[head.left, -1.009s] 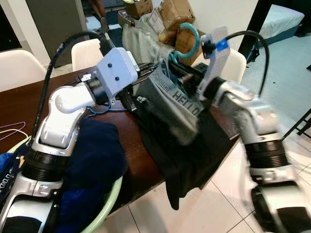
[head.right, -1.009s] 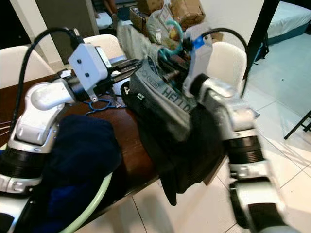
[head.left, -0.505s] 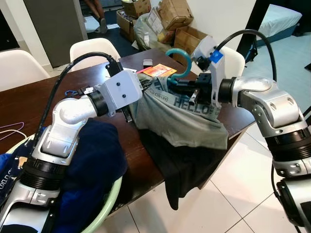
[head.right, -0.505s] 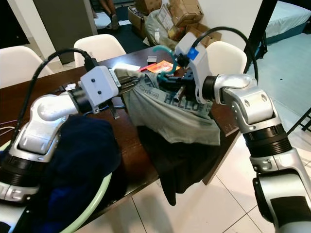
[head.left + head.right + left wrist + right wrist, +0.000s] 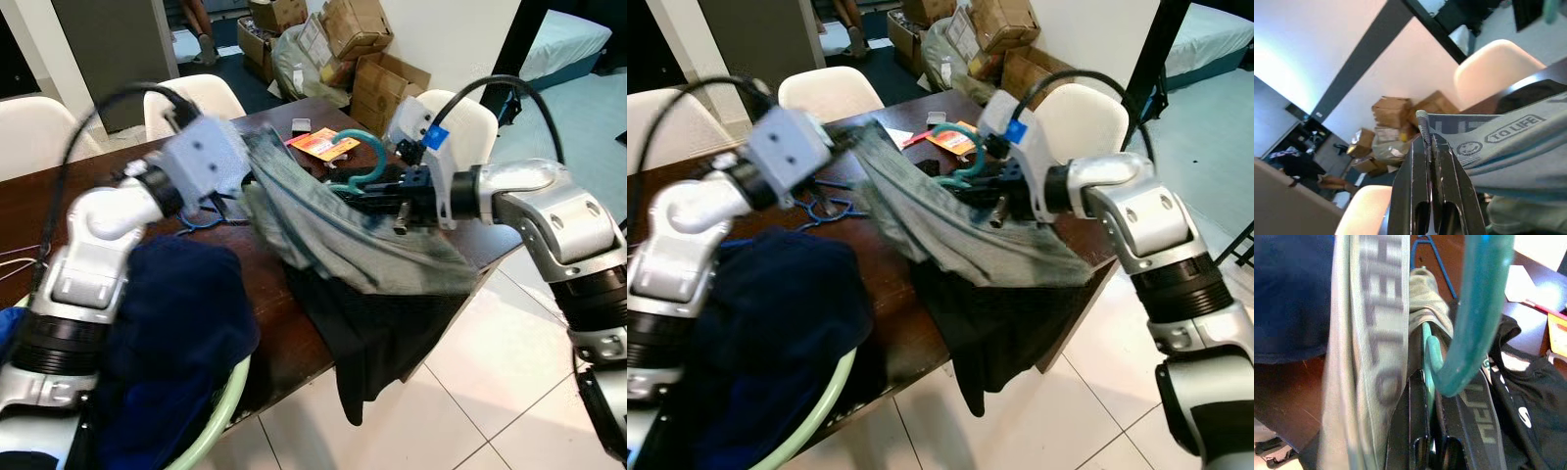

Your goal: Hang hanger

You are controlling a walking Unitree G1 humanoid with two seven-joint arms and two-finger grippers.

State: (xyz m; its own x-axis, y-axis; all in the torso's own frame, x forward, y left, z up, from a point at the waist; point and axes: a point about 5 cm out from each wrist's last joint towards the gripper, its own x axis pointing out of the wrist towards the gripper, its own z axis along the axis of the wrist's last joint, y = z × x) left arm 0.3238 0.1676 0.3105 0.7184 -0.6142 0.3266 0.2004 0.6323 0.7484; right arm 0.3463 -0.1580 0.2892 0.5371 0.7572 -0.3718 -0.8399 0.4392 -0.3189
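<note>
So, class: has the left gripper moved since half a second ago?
Yes. The left gripper, pinching the grey shirt, has drawn back toward the white chair, away from the orange card.

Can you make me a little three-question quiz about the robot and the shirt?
1. True or false: the left gripper pinches the grey shirt's edge.
2. What colour is the hanger in the right gripper? A) red B) teal C) white
3. What dark thing hangs off the table edge under the shirt?

Key: 1 true. 2 B. 3 a black garment.
</note>
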